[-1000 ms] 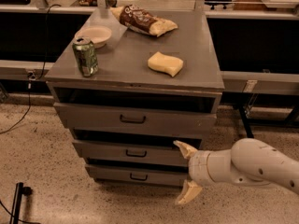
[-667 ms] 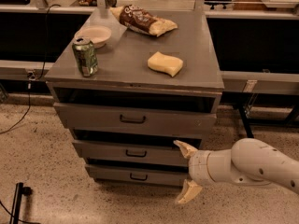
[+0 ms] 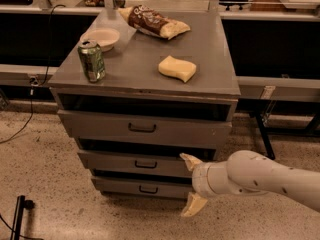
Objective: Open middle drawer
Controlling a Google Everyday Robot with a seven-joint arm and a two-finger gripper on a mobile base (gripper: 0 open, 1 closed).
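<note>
The grey metal cabinet (image 3: 210,84) has three drawers. The middle drawer (image 3: 115,162) has a low flat front with a small dark bar handle (image 3: 145,164) at its centre, and a dark gap shows above it. The taller top drawer (image 3: 100,126) sits above it and the smallest bottom drawer (image 3: 120,186) below. My gripper (image 3: 191,184) is open at the lower right, in front of the drawers' right end. Its upper finger lies near the middle drawer's right part and its lower finger hangs by the bottom drawer. It holds nothing.
On the cabinet top stand a green can (image 3: 91,60), a white bowl (image 3: 102,37), a brown snack bag (image 3: 152,22) and a yellow sponge (image 3: 177,67). A dark bench (image 3: 280,29) runs behind. A cable (image 3: 20,126) trails on the speckled floor at left.
</note>
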